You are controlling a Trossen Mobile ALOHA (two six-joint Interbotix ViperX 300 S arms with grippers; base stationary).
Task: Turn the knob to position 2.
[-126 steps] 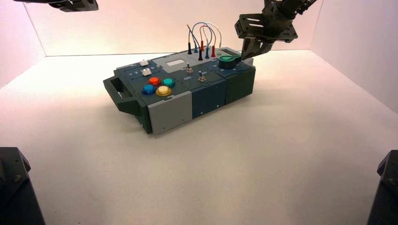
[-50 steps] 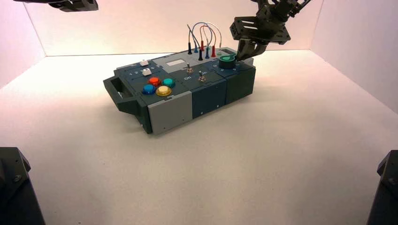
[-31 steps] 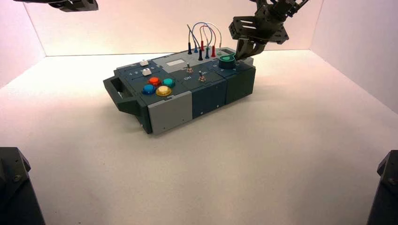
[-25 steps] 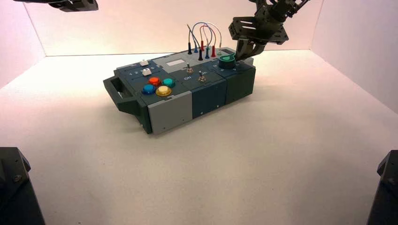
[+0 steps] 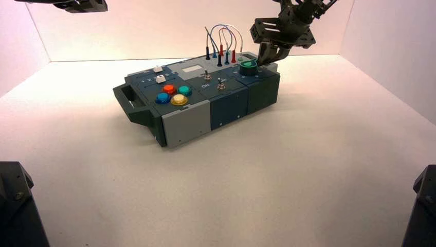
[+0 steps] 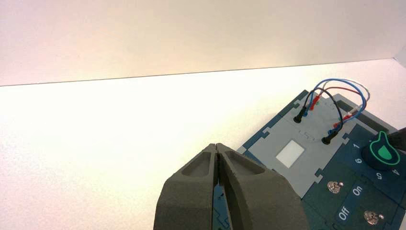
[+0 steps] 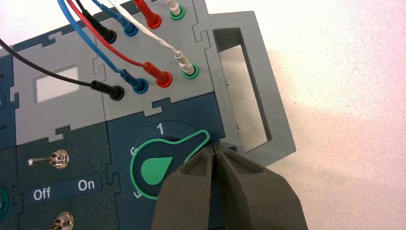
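The green knob (image 5: 249,65) sits on a dark round base at the right end of the box (image 5: 185,123). In the right wrist view the knob (image 7: 160,167) has its pointed tip just past the printed 1, turned toward the grey handle end. My right gripper (image 5: 265,59) is shut and empty, and its tips (image 7: 215,147) touch the side of the knob's pointed tip. The knob also shows in the left wrist view (image 6: 383,152). My left gripper (image 5: 77,5) is parked high at the far left, shut (image 6: 216,146).
Coloured wires (image 5: 221,41) arc from plugs just behind the knob. Two metal toggle switches (image 5: 206,75) stand left of it, by the Off and On lettering. Red, teal, blue and yellow push buttons (image 5: 179,99) sit near the left end. The grey handle (image 7: 249,81) borders the knob.
Since 2.5 s ago my right gripper has shifted left and back against the knob's pointer, and the pointer has swung a little away from the front. Hardly any motion in the last half second.
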